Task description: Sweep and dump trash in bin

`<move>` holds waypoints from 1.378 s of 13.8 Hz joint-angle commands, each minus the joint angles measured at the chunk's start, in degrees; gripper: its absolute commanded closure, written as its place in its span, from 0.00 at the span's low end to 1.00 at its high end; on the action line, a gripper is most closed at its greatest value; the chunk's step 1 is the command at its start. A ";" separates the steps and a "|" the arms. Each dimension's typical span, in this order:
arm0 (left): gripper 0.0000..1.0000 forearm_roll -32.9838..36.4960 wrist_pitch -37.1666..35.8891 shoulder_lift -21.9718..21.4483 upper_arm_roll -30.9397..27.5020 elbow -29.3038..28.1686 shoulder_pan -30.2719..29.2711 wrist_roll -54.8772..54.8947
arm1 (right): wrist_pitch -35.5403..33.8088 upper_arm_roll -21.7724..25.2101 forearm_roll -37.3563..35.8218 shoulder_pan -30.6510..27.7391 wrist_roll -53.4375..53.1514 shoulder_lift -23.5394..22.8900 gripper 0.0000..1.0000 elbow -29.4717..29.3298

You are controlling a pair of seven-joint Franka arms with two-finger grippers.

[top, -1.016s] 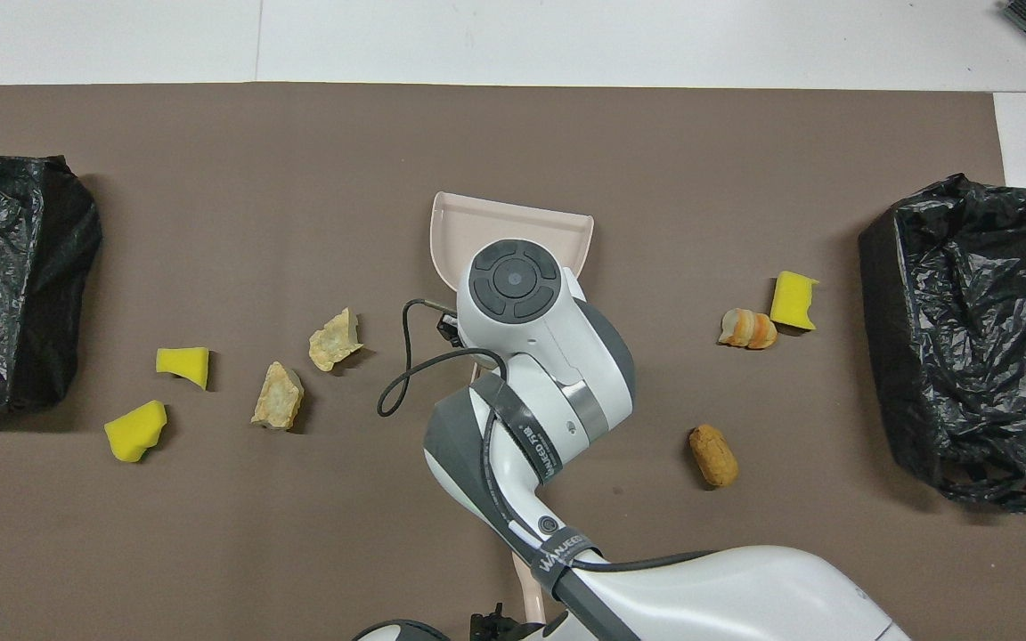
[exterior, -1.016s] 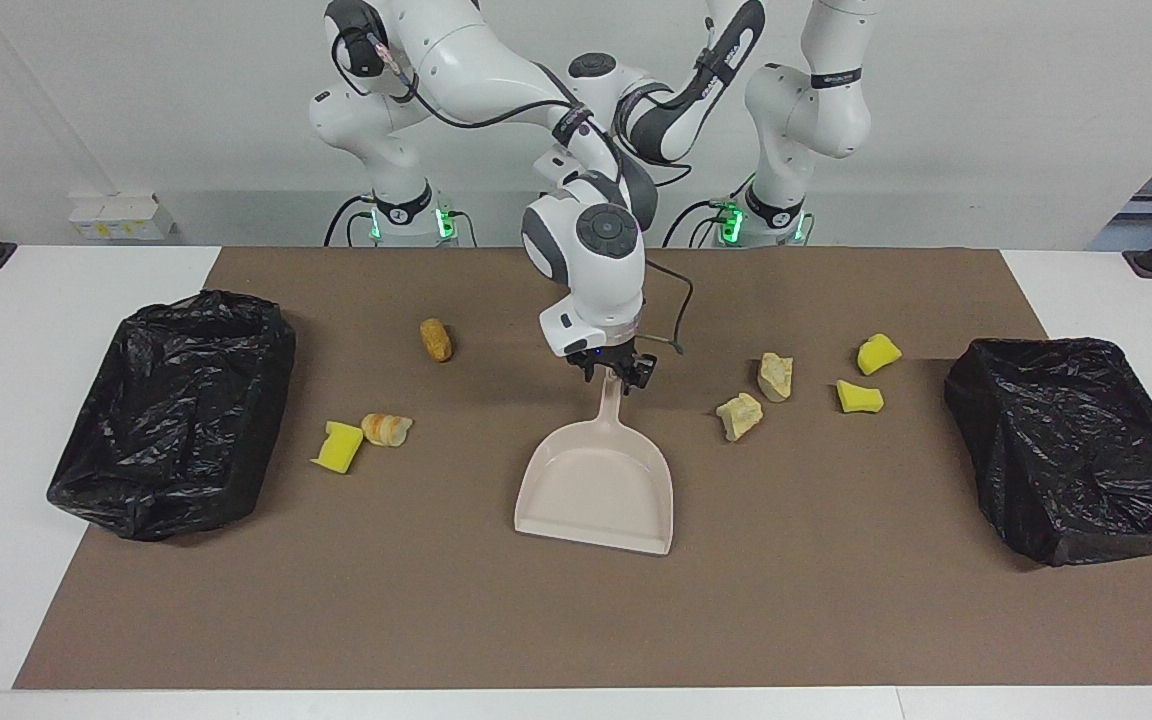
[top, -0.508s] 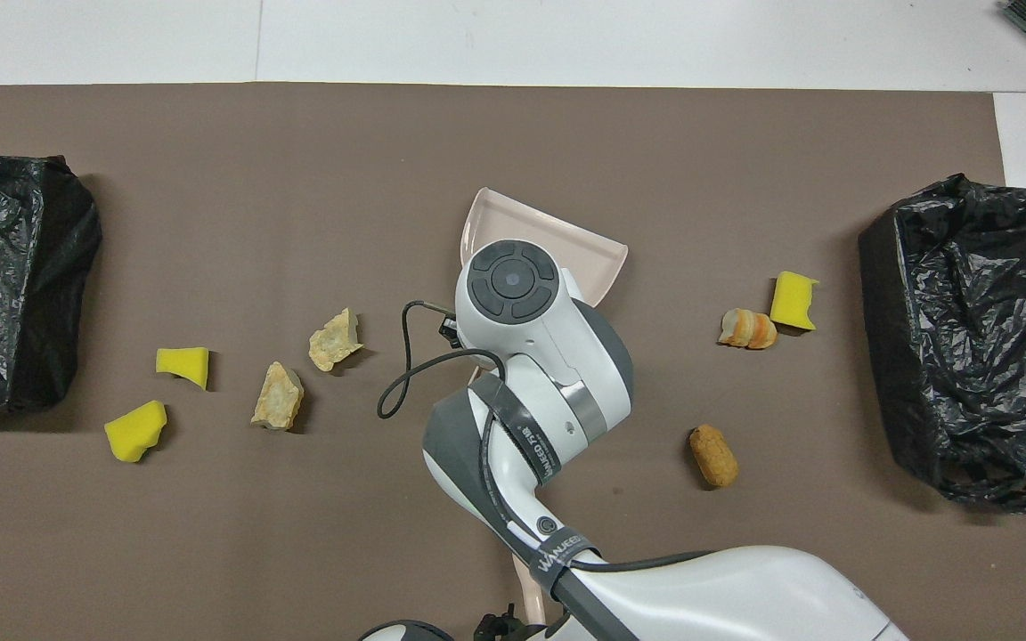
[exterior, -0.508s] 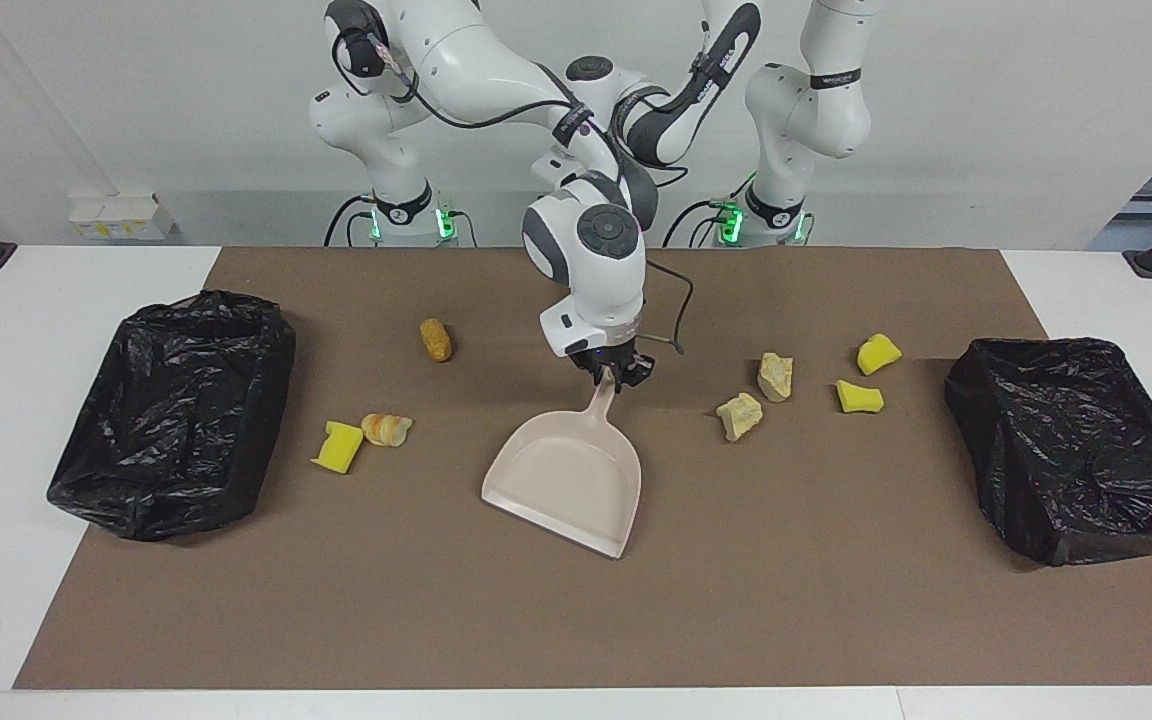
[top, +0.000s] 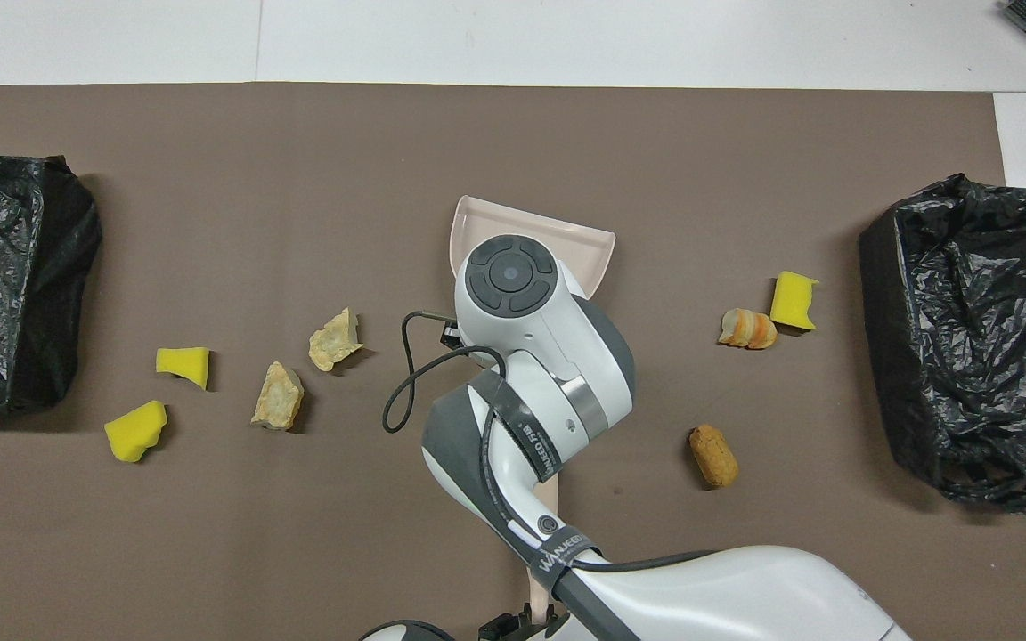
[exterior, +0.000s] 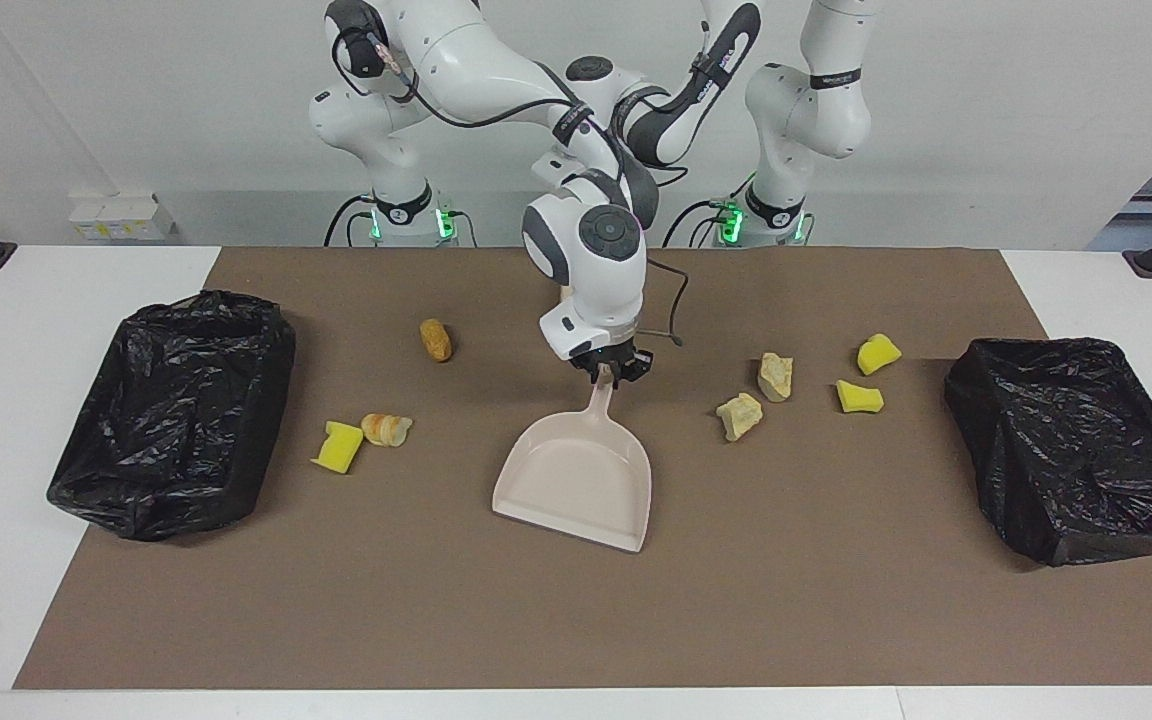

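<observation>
- Step in hand: positioning the dustpan [exterior: 576, 480]. Nothing lies in it yet, and all seven pieces of trash are loose on the brown mat [exterior: 836, 600].
- The right gripper [exterior: 608, 372] is clamped on the tip of the pan's handle, mid-bench. The pan's mouth points at the bench edge farthest from the robots, skewed slightly toward the right arm's end. I cannot tell whether its lip touches the mat.
- Trash toward the right arm's end: a nugget [exterior: 435, 339] nearest the robots, then a sponge [exterior: 338, 446] touching a bread lump [exterior: 386, 429], near the bin [exterior: 176, 400] at that end.
- Trash toward the left arm's end: two lumps [exterior: 740, 415] [exterior: 774, 375] and two sponges [exterior: 858, 396] [exterior: 878, 353], between the pan and the other bin [exterior: 1066, 440].
- Next move, as I judge it: turn the mouth toward one cluster, lay the lip flat on the mat and push the scraps in; the light sponges may skid away from the lip.
- Pose: the right arm reaches in from its base, wrist pointing straight down over the handle.
- The left arm is closing its gripper, folded back near the robots' edge. Its gripper [top: 513, 628] just shows there around a beige stick [top: 544, 534]; what that stick is I cannot tell.
</observation>
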State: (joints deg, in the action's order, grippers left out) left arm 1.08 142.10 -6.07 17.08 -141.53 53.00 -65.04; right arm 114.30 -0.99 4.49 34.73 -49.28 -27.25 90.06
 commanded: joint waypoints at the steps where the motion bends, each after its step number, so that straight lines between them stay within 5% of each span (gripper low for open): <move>1: 1.00 1.11 0.03 -0.43 -0.55 -0.33 0.88 -1.32 | -1.54 -0.24 -0.80 -0.89 4.79 1.14 1.00 -0.59; 9: 1.00 0.94 -14.64 -6.67 -0.64 1.87 0.52 -4.20 | -4.44 -0.16 -0.53 -6.16 29.02 6.86 1.00 2.13; 16: 1.00 0.94 -17.11 -6.85 -0.99 1.87 -0.09 -4.92 | -7.96 0.02 -1.06 -10.29 67.33 9.32 1.00 6.69; 19: 1.00 0.94 -17.72 -7.02 -0.99 1.96 -2.89 -3.35 | -7.17 -0.07 -5.17 -10.48 74.49 9.06 1.00 8.63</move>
State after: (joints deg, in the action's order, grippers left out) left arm 1.08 125.98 -12.07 16.12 -139.48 52.12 -69.27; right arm 105.89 -0.43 1.94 24.58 20.26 -19.85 95.07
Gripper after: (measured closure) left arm 0.736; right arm 0.665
